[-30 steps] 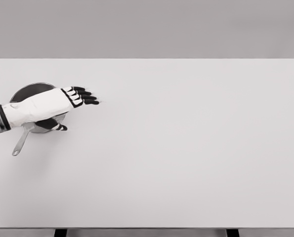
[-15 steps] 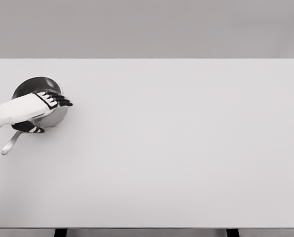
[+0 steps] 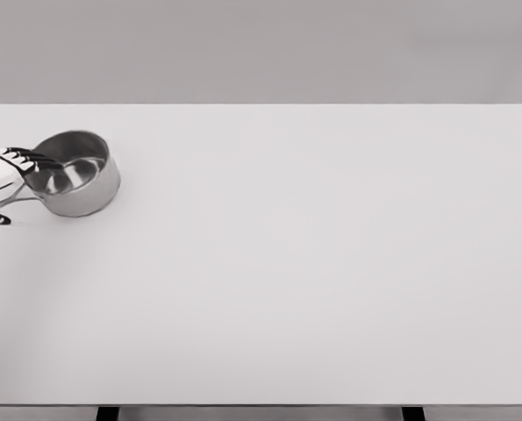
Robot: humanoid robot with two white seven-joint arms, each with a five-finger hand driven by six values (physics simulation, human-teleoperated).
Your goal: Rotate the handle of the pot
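Left hand [image 3: 4, 180] shows only partly at the left edge of the head view, white-backed with black fingers [image 3: 32, 159]. Those fingers reach flat over the near-left rim of the pot [image 3: 75, 184], and the black thumb tip sits lower, right at the picture's edge. Whether the hand has hold of anything cannot be told: the handle [image 3: 15, 196] runs from the pot's left side under the palm, and most of the hand is cut off by the frame.

The pot stands upright on the worktop [image 3: 313, 263], near its far left corner, a little in from the far edge. It is a small round saucepan of shiny, mirror-like metal with straight walls and an open top, and its bright floor shows inside. Only a short grey stub of the handle is visible, pointing left and slightly toward the near edge.

The worktop is a broad, smooth, matte white rectangle that fills most of the view. Two dark legs [image 3: 108, 412] show under its near edge. Behind it stands a plain, even grey wall [image 3: 261, 48].
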